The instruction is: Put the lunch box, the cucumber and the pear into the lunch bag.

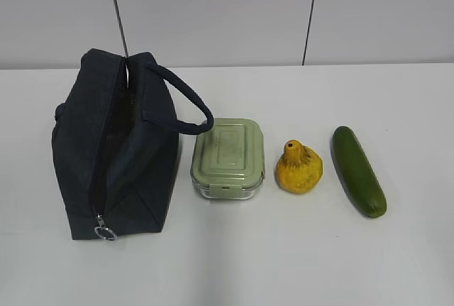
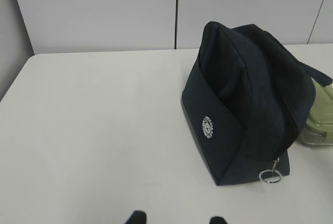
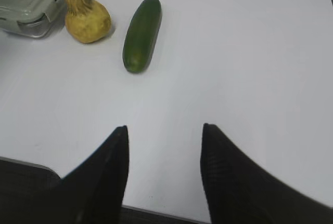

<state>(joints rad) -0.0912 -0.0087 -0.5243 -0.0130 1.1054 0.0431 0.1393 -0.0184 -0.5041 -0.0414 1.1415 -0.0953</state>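
While nothing on the counter (image 1: pixel 298 263) is being touched, the four things stand in a row across it. The lunch bag (image 1: pixel 117 153) is at the left end, upright, dark navy, its zipper (image 1: pixel 106 157) running down the near face to a silver ring pull (image 1: pixel 105 233) at the bottom. Near the top the zipper seems to gape a little, though the slit is too dark for me to be sure how far it is parted. A thick loop handle (image 1: pixel 186 104) arcs off the bag's right side and hangs over the corner of the lunch box (image 1: pixel 228 158), which sits just beside the bag with its sage-green lid on. To the right of the box is the pear (image 1: pixel 299 167), yellow-orange, its short neck pointing up and back, close to the box but apart from it. Further right lies the cucumber (image 1: pixel 359 171), flat on the counter, angled slightly, clear of the pear.

From the left wrist view, the bag shows a small round white emblem (image 2: pixel 208 127) on its side panel, and only the tips of the left fingers (image 2: pixel 136 216) peek in at the bottom edge, spread apart with bare counter between them. The right fingers (image 3: pixel 112 172) stand parted too, holding nothing, hovering over the counter well short of the cucumber and pear.
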